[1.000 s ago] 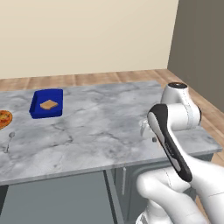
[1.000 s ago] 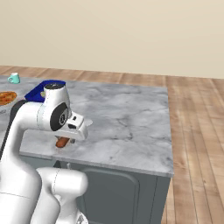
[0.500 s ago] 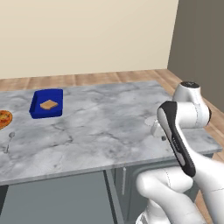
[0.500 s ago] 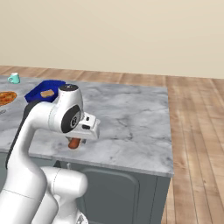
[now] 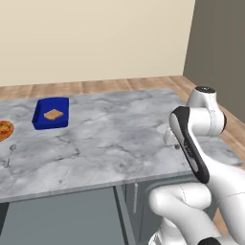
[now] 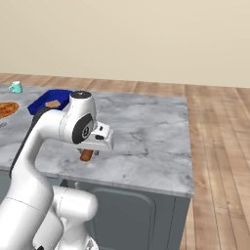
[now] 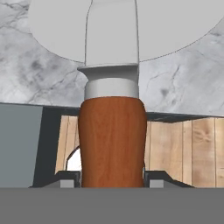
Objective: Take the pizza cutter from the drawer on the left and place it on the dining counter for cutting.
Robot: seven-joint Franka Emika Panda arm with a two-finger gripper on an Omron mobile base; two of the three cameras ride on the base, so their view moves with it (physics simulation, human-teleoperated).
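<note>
The pizza cutter (image 7: 112,140) is in my grip: its reddish-brown handle stands between my finger tips and its round silver wheel (image 7: 57,26) reaches out over the marble. My gripper (image 7: 112,177) is shut on the handle. In the right base view the gripper (image 6: 93,149) hangs just above the dining counter (image 6: 146,127) near its front edge, with the brown handle (image 6: 86,155) showing below the hand. My arm hides most of the hand in the left base view. A grey panel (image 5: 57,215) lies under the counter's front edge; I cannot tell whether it is the drawer.
A blue tray (image 5: 51,113) holding a slice of bread sits at the counter's back left. A pizza (image 5: 4,130) and a silver spoon (image 5: 10,152) lie at the left edge. A teal mug (image 6: 15,87) stands far left. Wood floor (image 6: 219,161) runs to the right.
The hand has swung to the right along the counter's front edge, carrying the pizza cutter with it. The grip has not changed.
</note>
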